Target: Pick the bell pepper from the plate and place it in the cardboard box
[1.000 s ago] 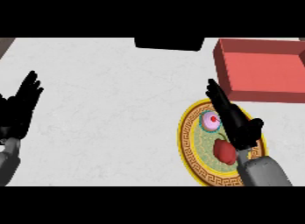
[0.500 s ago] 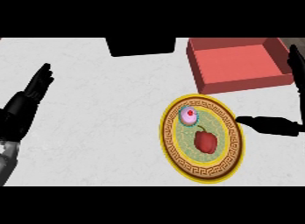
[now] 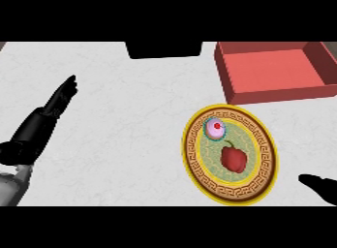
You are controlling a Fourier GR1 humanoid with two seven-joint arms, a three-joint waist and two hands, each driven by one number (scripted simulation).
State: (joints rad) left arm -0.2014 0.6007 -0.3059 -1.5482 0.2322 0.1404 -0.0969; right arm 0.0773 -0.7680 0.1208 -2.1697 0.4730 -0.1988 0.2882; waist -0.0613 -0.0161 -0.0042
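Head view shows me a cupcake [image 3: 216,128] sharing the plate [image 3: 200,160] with the bell pepper [image 3: 234,158], cardboard box [image 3: 279,70] beyond; left hand [image 3: 39,127] rests open; right hand [image 3: 332,190], fingers unclear, touches nothing.

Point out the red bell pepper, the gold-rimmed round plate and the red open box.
Red bell pepper [image 3: 234,158], head view, middle of its body.
Gold-rimmed round plate [image 3: 197,167], head view, left patterned rim.
Red open box [image 3: 275,67], head view, bare floor inside.
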